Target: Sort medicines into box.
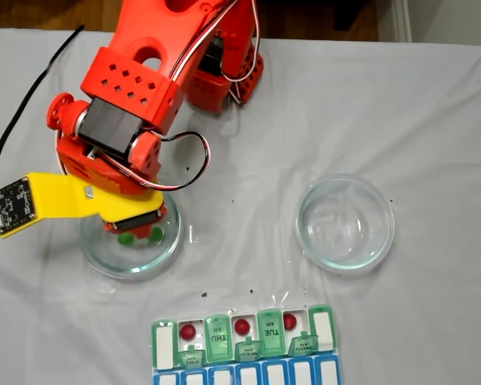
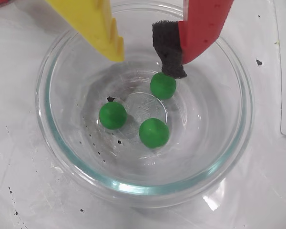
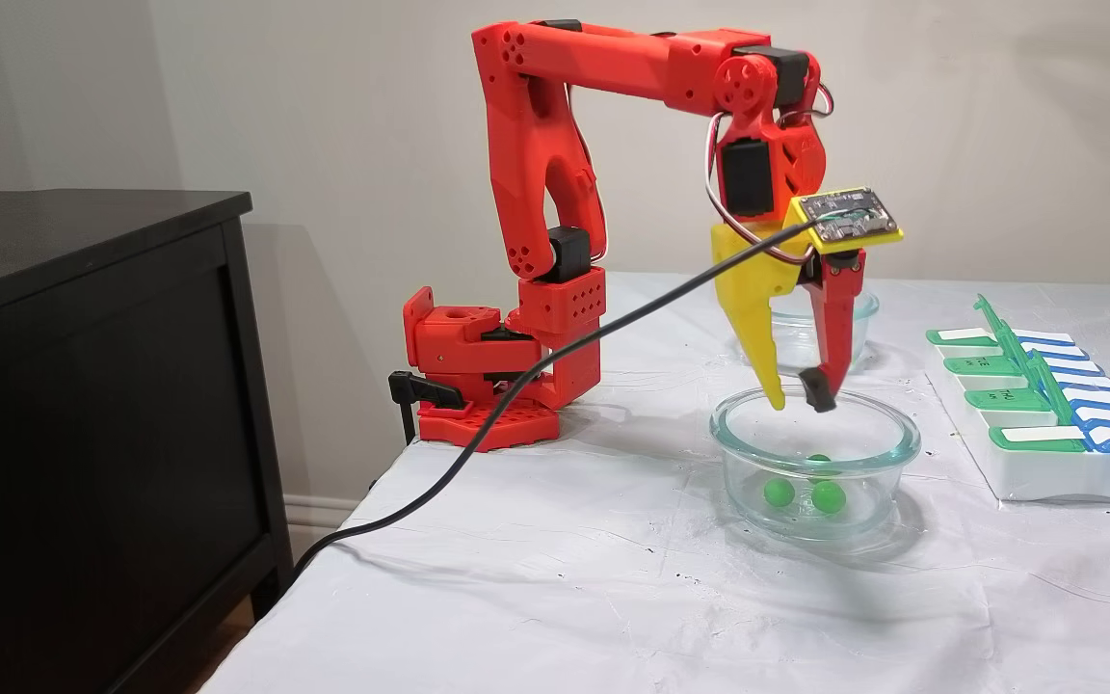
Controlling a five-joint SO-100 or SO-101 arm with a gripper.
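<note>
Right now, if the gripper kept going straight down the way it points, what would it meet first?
The gripper hangs open, tips about at the rim of the glass dish. Straight down, the foam-padded red finger would probably meet the nearest green ball first; otherwise the dish floor. Depth is uncertain.

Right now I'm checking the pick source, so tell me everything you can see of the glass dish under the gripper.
The dish is a round, clear glass bowl with a thick rim, low walls and a flat bottom, standing upright on the white tablecloth. Three glossy green balls lie loose on its bottom, close together but apart. Dark specks dot the glass. The gripper hangs open above the rim with its yellow and red fingers pointing down, touching neither dish nor balls. In a fixed view the arm hides part of the dish.
</note>
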